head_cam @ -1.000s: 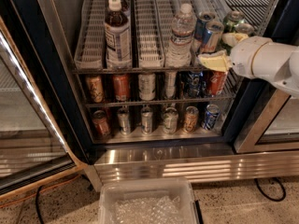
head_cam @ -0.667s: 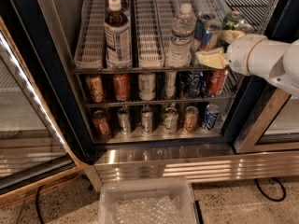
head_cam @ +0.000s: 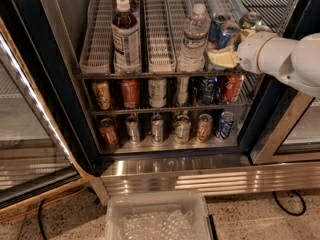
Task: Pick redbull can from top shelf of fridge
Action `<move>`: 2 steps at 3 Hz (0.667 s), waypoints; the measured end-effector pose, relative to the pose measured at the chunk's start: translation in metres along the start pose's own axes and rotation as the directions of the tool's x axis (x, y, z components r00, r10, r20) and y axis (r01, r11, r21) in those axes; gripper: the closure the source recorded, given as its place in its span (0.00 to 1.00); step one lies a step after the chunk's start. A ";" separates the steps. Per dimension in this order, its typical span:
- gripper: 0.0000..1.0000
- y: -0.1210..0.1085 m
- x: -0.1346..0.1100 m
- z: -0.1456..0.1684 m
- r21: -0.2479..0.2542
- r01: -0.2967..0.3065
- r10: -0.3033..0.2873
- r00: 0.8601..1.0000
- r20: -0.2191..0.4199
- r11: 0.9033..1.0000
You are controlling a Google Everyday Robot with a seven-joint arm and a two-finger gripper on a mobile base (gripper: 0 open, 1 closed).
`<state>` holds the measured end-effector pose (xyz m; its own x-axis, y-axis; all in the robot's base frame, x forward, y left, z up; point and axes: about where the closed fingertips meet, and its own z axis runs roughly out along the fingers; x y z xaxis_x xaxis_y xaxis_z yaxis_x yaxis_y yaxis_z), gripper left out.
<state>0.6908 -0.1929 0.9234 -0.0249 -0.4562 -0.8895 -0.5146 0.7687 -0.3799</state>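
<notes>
Looking down into an open fridge (head_cam: 75, 124), a large display cooler with a dark blue-black frame and a ribbed stainless-steel base (head_cam: 200, 176). A glass door (head_cam: 30, 134) swings open at the fridge's left. In front of the fridge lies a speckled stone-look floor (head_cam: 250, 219), with a clear plastic bin (head_cam: 112, 209) just before the steel base and a black cable (head_cam: 290, 204) near the fridge's right corner.

A white robot arm (head_cam: 290, 59) reaches in from the fridge's right side. Inside the fridge, the top shelf (head_cam: 160, 34) is a pale grey wire rack split into long narrow lanes. Below it, two flatter racks (head_cam: 165, 106) hold rows of small cans.

A dark-drink bottle (head_cam: 126, 39) with a pale label stands in a left lane, a clear water bottle (head_cam: 192, 44) in a middle lane. The labels are too small to read.

The hand (head_cam: 227, 54), with yellowish tips, sits at the front right of the top shelf, touching or just beside the redbull can (head_cam: 229, 33). The hand is not yet holding it. A second can alike (head_cam: 219, 21) stands just behind, and a green can (head_cam: 250, 20) sits in the fridge's rightmost lane.
</notes>
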 end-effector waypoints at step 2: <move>0.83 -0.001 0.002 0.006 0.000 -0.005 0.005 1.000 -0.001 1.000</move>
<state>0.6959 -0.1919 0.9200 -0.0285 -0.4532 -0.8910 -0.5147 0.7707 -0.3756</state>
